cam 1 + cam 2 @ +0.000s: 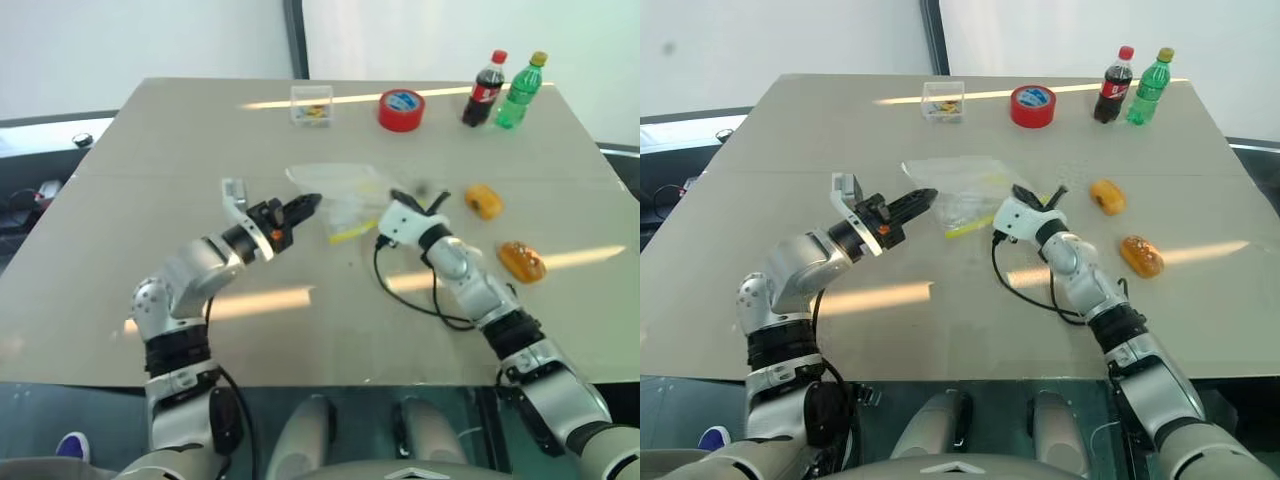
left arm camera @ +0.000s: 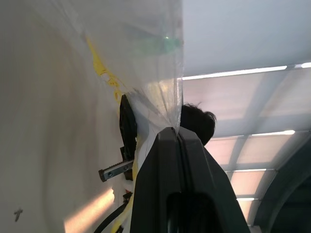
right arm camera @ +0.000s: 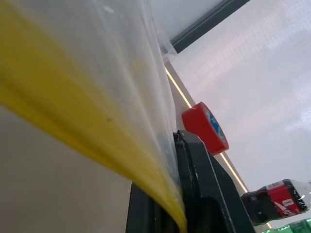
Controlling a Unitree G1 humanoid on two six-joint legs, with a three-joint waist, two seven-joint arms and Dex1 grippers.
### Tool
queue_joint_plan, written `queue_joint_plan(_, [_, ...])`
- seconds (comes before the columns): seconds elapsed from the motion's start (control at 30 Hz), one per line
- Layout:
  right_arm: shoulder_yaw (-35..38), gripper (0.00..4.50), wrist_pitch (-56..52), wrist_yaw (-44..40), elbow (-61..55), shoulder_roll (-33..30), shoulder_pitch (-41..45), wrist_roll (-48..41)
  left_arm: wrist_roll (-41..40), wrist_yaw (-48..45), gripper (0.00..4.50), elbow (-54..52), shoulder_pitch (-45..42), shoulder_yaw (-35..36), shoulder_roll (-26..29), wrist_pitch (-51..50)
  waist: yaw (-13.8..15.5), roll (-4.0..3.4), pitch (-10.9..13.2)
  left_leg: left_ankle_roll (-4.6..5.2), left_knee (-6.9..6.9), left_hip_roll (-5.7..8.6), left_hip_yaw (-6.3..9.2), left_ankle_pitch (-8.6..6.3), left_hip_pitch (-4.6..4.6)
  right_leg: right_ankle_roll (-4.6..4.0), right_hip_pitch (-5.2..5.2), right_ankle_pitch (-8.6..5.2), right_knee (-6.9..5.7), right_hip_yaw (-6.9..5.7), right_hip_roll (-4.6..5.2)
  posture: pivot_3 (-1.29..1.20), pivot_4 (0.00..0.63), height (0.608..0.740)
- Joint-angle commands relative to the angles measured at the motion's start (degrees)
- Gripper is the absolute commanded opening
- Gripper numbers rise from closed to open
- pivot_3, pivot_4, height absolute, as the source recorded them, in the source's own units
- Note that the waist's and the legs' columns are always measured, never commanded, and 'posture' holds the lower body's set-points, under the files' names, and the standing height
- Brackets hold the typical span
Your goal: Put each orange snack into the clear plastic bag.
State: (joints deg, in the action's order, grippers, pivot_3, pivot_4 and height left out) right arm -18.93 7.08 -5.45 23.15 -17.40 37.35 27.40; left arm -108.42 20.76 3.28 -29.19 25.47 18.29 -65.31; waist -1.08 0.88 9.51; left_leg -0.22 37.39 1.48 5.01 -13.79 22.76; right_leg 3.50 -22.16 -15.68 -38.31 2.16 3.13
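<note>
**Two Grippers Held One Clear Bag**

Both grippers were at the clear plastic bag (image 1: 340, 195) in the middle of the table (image 1: 150, 150). The left gripper (image 1: 308, 206) had its two black fingers pressed tight together on one edge of the bag. You could see the thin plastic pinched at the fingertips in the left wrist view. The right gripper (image 1: 1035, 200) was closed too, and it held the bag's other side by the yellow-green seal strip (image 3: 73, 116). So the bag hung between the two grippers, with its strip low, near the table.

The two orange snacks (image 1: 483, 201) were not in the bag. They lay on the table off to the right of the right gripper. One was near it, and the second snack (image 1: 522, 261) lay closer to the robot, beside the right arm.

At the far edge of the table stood a red tape roll (image 1: 401, 109), a small clear box (image 1: 311, 104), a cola bottle (image 1: 484, 89) and a green bottle (image 1: 521, 91).
</note>
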Motion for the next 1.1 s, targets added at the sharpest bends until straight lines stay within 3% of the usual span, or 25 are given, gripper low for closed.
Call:
queue_joint_plan(0.03, [3.49, 0.00, 1.17, -4.49, -0.03, -3.62, 5.30, -2.78, 19.16, -18.14, 1.11, -11.96, 1.45, -6.60, 10.94, 0.25, -0.54, 0.00, 0.12, -0.01, -0.08, 0.00, -0.06, 0.01, 0.02, -0.01, -0.06, 0.00, -0.01, 0.07, -0.07, 0.00, 0.150, 0.740])
queue_joint_plan(0.07, [3.51, 0.00, 1.10, -5.76, 0.55, -4.20, 6.01, -3.25, 24.72, -22.26, 1.64, -14.10, 1.88, -9.31, 13.36, 2.60, -0.57, -0.01, 0.13, -0.01, -0.12, 0.00, -0.08, 0.01, 0.00, -0.01, -0.05, 0.00, 0.00, 0.09, -0.07, 0.00, 0.150, 0.740])
queue_joint_plan(0.17, [3.84, 0.00, -0.71, -11.55, 1.80, -5.28, 8.31, -5.65, 55.09, -37.82, 2.94, -24.95, 3.67, -24.69, 24.62, 21.91, -0.86, -0.01, 0.14, -0.01, -0.25, 0.00, -0.11, 0.01, -0.03, -0.02, -0.03, 0.00, 0.14, 0.10, -0.07, 0.00, 0.150, 0.740])
queue_joint_plan(0.23, [3.19, 0.00, -1.38, -15.08, 1.96, -5.87, 9.67, -5.78, 71.66, -43.29, 2.94, -28.26, 4.37, -32.18, 28.34, 35.64, -0.97, -0.05, 0.16, -0.03, -0.43, -0.01, -0.33, 0.02, -0.04, -0.04, -0.03, 0.01, 0.28, 0.16, -0.10, 0.00, 0.150, 0.740])
queue_joint_plan(0.37, [3.58, 0.00, -5.45, -20.05, 0.64, -4.90, 11.39, -7.27, 92.09, -44.10, 2.94, -29.51, 3.84, -39.61, 29.66, 48.51, -0.93, -0.05, 0.16, -0.03, -0.68, -0.09, -0.41, 0.02, 0.20, -0.04, -0.45, 0.01, 0.35, 0.37, -0.05, 0.00, 0.150, 0.740])
queue_joint_plan(0.6, [3.00, 0.00, -9.78, -22.99, -1.64, -3.12, 12.77, -6.79, 109.73, -45.06, 2.94, -29.30, 2.61, -43.64, 26.23, 56.02, -1.24, -0.05, 0.16, 0.00, -0.60, -0.12, -0.54, 0.02, 0.85, -0.03, -1.23, 0.01, 0.14, 0.48, -0.07, 0.00, 0.150, 0.740])
queue_joint_plan(0.73, [3.00, 0.00, -12.04, -23.75, -3.26, -1.83, 12.77, -6.92, 115.86, -46.09, 2.94, -28.25, 2.67, -45.43, 23.32, 57.96, -1.22, -0.05, 0.16, 0.01, -0.25, -0.11, -0.57, 0.02, 1.12, -0.03, -1.51, 0.01, -0.23, 0.50, -0.07, 0.00, 0.150, 0.740])
queue_joint_plan(1.1, [2.80, 0.00, -14.91, -24.28, -6.17, -1.48, 12.25, -6.78, 123.86, -50.54, 2.94, -23.69, 2.57, -44.86, 20.93, 61.44, -1.27, -0.05, 0.16, 0.04, -0.03, -0.10, -0.54, 0.01, 0.99, -0.03, -1.46, 0.01, -0.63, 0.49, -0.11, 0.00, 0.150, 0.740])
